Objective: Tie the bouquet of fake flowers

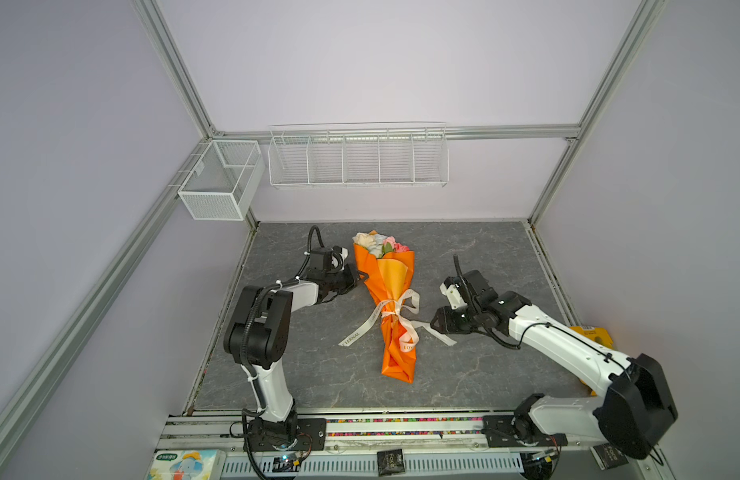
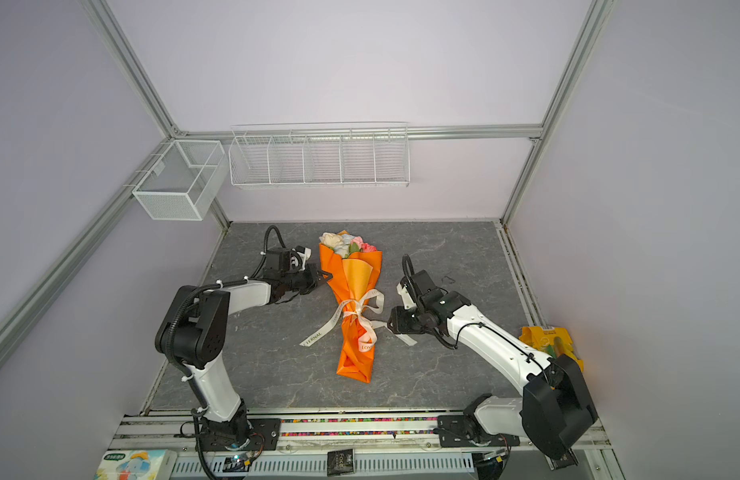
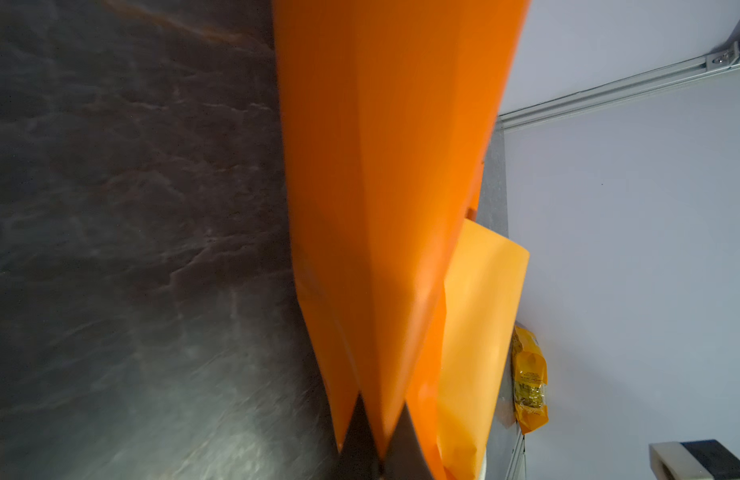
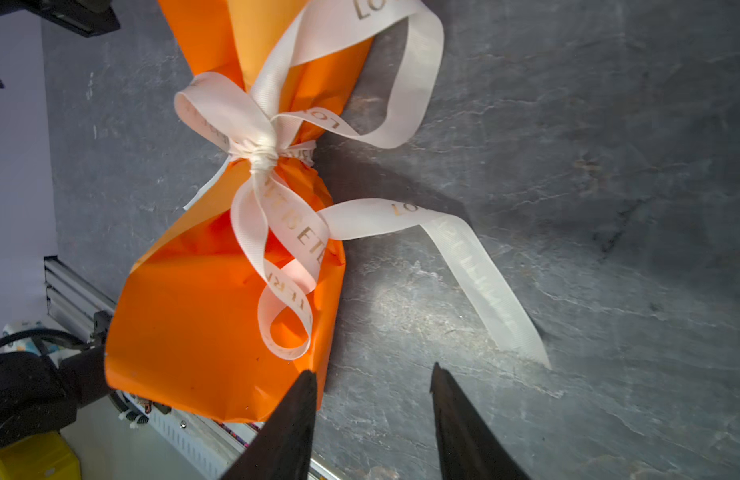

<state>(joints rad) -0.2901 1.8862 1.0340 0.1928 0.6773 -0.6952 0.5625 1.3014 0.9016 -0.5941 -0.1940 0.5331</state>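
The bouquet [image 1: 380,244] [image 2: 348,244] lies flat on the bench [image 1: 488,249] [image 2: 447,249] between the two sets of jaws. It sits in an orange wrap [image 1: 387,282] [image 2: 353,282], and only its cream, white and pink heads show, at the wrap's wide end. That end is just past the left jaws, toward the back wall.

The left jaws are pressed together on the wrap's near edge, at the wide part. In the left wrist view the dark tips meet with a fold of the wrap [image 3: 380,166] pinched between them.

The right jaws are spread and hold nothing. They stand low over the bench [image 4: 588,166], beside the wrap's [image 4: 193,332] narrow half. A cream ribbon [image 1: 395,312] [image 2: 357,309] [image 4: 263,154] is knotted in a bow around the wrap's waist, just ahead of these jaws. One tail runs out from the knot over the bench and ends close in front of the right jaws, beside one tip, clear of both. The other tail lies on the bench on the far side of the wrap, nearer the left arm [image 1: 260,320] [image 2: 193,324].
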